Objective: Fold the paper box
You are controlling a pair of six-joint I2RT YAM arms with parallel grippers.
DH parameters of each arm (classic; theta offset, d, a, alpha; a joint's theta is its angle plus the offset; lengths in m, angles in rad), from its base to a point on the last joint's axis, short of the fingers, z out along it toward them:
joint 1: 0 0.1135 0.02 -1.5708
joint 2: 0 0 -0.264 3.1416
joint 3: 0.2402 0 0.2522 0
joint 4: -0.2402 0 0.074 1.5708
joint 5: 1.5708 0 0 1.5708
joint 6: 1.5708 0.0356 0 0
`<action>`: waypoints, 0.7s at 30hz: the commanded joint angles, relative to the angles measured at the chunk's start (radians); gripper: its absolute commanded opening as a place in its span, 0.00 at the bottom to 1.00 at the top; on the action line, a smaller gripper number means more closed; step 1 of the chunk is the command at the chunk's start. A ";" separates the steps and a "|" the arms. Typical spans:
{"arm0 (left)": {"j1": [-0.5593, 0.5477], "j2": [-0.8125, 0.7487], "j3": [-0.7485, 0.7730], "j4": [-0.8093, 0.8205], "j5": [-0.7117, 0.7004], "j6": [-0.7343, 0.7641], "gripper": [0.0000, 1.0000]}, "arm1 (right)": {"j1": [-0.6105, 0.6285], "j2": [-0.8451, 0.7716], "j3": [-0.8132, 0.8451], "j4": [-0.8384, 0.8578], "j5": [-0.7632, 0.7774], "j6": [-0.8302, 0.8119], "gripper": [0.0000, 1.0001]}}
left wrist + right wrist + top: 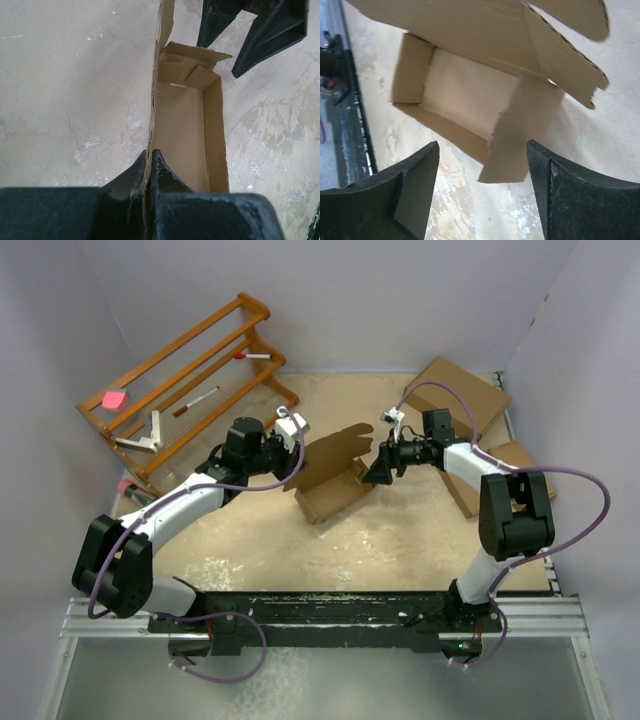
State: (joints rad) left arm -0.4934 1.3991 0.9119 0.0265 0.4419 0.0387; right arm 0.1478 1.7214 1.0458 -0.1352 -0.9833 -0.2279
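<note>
The paper box (pixel 332 480) lies mid-table, brown cardboard, partly folded with walls up and its lid flap standing. My left gripper (pixel 297 437) is shut on the box's standing lid flap at the left end; in the left wrist view (pixel 148 167) the cardboard edge runs between the closed fingers, with the box interior (pixel 185 130) beyond. My right gripper (pixel 380 472) is open at the box's right end, close to it. In the right wrist view its open gripper (pixel 482 150) frames a loose end flap (pixel 520 135) that hangs outward, untouched.
A wooden rack (pixel 190 380) with markers and a pink object stands at the back left. Two flat ready-made brown boxes (pixel 460 390) (pixel 510 475) lie at the back right, near the right arm. Purple walls enclose the sandy tabletop (pixel 330 550).
</note>
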 commanded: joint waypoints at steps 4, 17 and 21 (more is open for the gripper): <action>-0.004 0.003 0.045 0.017 0.021 0.023 0.04 | -0.015 0.051 0.046 0.016 -0.168 0.095 0.78; -0.004 0.001 0.038 0.021 0.022 0.020 0.04 | -0.083 0.095 0.020 0.187 -0.193 0.333 0.36; -0.004 0.003 0.039 0.025 0.024 0.018 0.04 | -0.082 0.087 0.046 0.135 -0.071 0.283 0.04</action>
State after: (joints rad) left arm -0.4934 1.4044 0.9127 0.0185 0.4419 0.0460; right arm 0.0647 1.8408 1.0607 0.0143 -1.1492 0.0666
